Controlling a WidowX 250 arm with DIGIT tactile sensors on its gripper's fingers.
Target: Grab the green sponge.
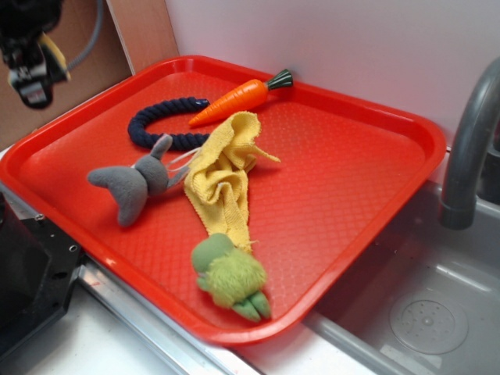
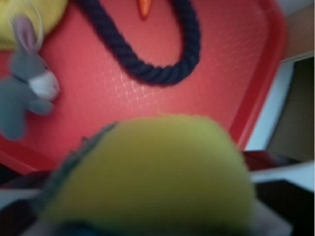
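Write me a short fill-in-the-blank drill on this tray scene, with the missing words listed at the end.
1. The tool, raised above the tray's left corner, grips the green ____.
2. The orange carrot lies partly on the dark blue ____ ring.
3. The grey plush rests beside the ____ cloth.
4. All the toys sit on a ____ tray.

Missing words: sponge; rope; yellow; red

Red tray [image 1: 367,187] holds carrot [image 1: 234,100], rope ring [image 1: 152,129], plush toys, seemingly crumpled cloth [image 1: 223,176].

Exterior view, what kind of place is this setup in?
Probably a toy kitchen sink area set up as a robot test bench. A grey faucet curves over a grey sink basin with a drain, and a red tray of plush toys and a plastic carrot sits beside it.
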